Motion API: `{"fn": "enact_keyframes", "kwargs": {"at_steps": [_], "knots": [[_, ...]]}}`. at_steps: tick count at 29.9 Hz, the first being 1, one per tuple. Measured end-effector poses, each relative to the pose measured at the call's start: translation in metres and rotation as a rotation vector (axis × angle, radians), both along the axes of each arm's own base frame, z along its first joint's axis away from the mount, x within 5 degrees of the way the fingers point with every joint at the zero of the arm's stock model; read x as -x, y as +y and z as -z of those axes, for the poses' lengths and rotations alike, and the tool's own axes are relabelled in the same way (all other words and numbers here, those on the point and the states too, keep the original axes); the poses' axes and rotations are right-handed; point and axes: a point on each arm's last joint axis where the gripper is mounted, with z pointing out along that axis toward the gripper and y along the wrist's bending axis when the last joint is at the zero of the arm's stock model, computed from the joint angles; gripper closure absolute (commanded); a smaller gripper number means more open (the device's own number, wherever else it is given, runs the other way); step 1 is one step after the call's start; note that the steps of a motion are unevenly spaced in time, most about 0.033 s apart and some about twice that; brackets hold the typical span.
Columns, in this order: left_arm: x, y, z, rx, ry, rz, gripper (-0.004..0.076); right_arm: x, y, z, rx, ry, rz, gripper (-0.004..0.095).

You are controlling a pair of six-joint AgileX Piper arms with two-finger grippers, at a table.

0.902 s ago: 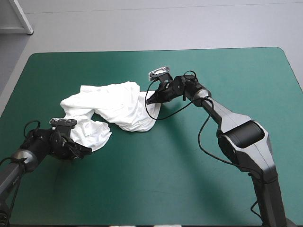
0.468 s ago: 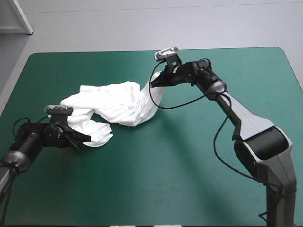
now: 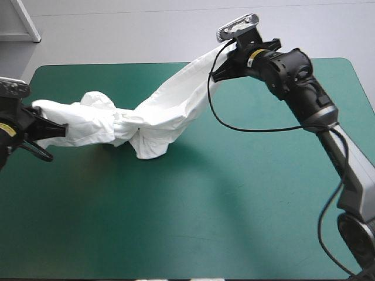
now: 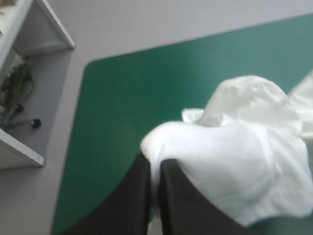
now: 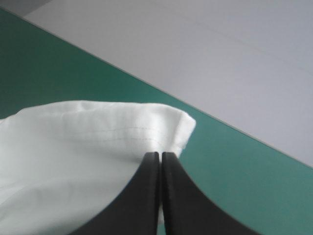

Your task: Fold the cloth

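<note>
T-shirt runs left-to-right, highest at right claw.

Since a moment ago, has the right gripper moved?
Yes. The right gripper has travelled toward the far edge of the table and rightward, and is now almost over that edge, shut on the T-shirt, which stretches out behind it.

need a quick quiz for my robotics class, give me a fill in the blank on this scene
The T-shirt is coloured ___. The table has a ___ cover. The jaws near the table's far edge belong to the ___ arm. Both arms' jaws are ___ on the T-shirt.
Missing: white; teal-green; right; shut
</note>
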Motion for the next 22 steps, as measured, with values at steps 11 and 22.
{"fn": "enact_keyframes", "kwargs": {"at_steps": [11,22], "knots": [[0.056,0.018,-0.104,-0.160,-0.336,-0.127,0.0705,0.109,-0.074,-0.104,-0.020,-0.345,0.173,0.0925],[0.105,0.017,-0.153,-0.158,-0.534,-0.089,0.0705,0.234,-0.137,-0.160,-0.176,-0.615,0.201,0.0925]]}}
